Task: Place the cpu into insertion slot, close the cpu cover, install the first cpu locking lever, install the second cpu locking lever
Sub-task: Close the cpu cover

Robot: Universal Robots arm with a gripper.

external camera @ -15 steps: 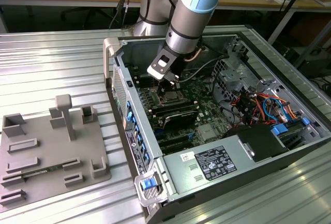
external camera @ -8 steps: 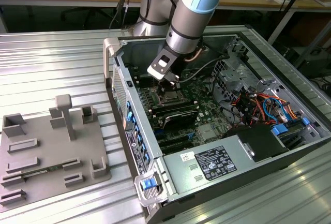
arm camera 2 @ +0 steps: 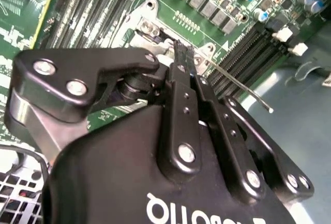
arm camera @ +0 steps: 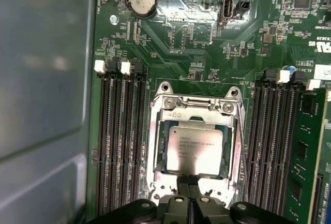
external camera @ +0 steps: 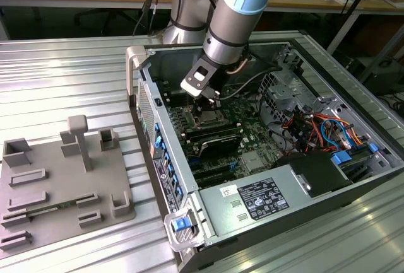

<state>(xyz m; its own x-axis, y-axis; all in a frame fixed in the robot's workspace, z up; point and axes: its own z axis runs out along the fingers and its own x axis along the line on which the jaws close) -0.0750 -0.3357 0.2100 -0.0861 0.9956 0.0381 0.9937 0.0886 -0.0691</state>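
In the first wrist view the cpu, a flat silvery-grey square, lies in the insertion slot on the green board. The cpu cover, a silver frame, lies flat around it. My gripper is shut, its black fingertips together at the socket's edge with nothing seen between them. In the second wrist view the gripper hovers over the socket's corner, and a thin locking lever slants out beside the fingertips with its end free. In the exterior view the gripper hangs just above the socket inside the computer case.
Long black memory slots flank the socket on both sides. The open case has walls all around, with cables and a power supply at the exterior view's right. A grey fixture plate lies on the table at the exterior view's left.
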